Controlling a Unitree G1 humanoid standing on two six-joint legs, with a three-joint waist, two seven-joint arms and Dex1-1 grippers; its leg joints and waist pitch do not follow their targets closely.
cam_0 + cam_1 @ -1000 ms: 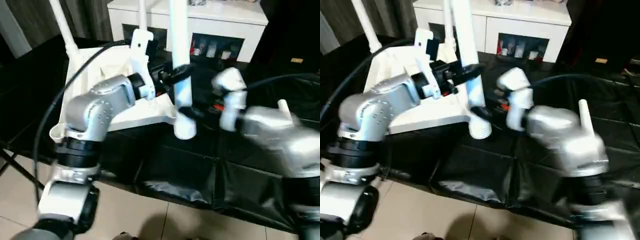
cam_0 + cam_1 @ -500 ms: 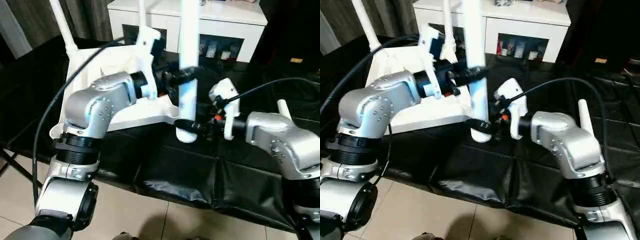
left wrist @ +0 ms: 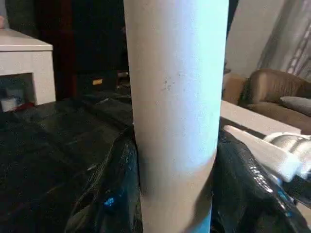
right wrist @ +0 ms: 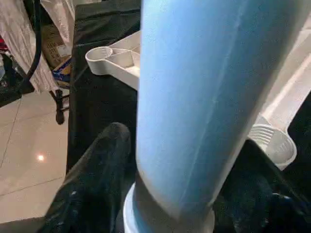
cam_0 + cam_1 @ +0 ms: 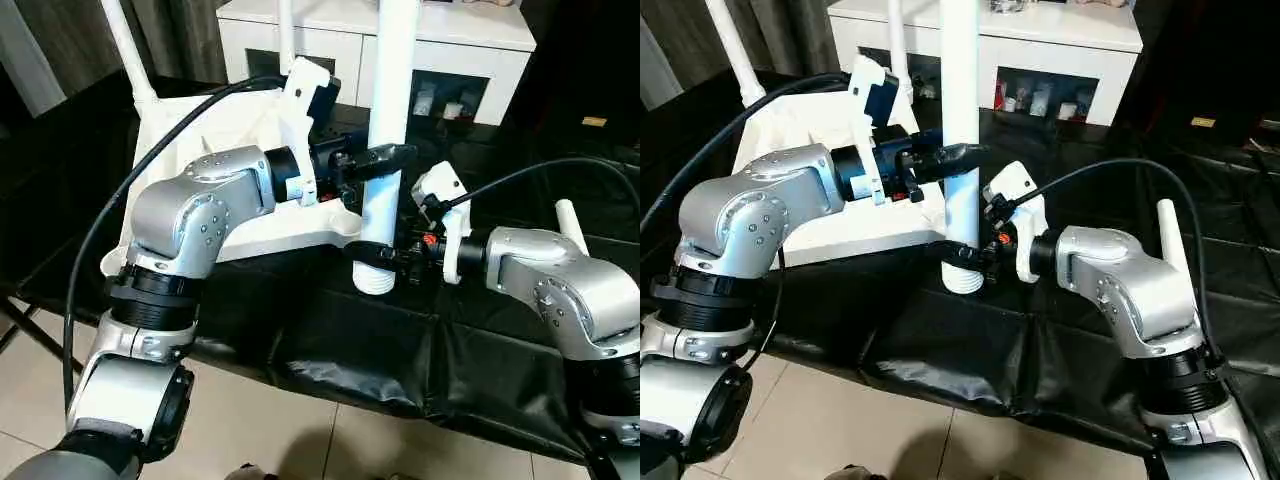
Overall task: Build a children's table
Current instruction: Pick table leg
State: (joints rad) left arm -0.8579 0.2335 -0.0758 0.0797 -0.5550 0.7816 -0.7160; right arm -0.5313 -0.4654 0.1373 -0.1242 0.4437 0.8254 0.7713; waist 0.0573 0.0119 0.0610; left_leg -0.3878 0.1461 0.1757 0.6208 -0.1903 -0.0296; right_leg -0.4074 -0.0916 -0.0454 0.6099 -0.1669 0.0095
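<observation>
While two legs (image 5: 125, 45) already stand up out of the far sockets of the top (image 5: 200, 130), which lies underside up on the left of the desk (image 5: 330, 330), I judge the build about half done, with two near sockets left to fill. My left claw (image 5: 372, 160) grasps a third leg (image 5: 390, 110) partway up. This leg stands upright, long axis vertical, wide ribbed end down, just beside the top's near corner and not yet seated. My right claw (image 5: 378, 253) brackets its base, though I cannot tell if it is clenched.
</observation>
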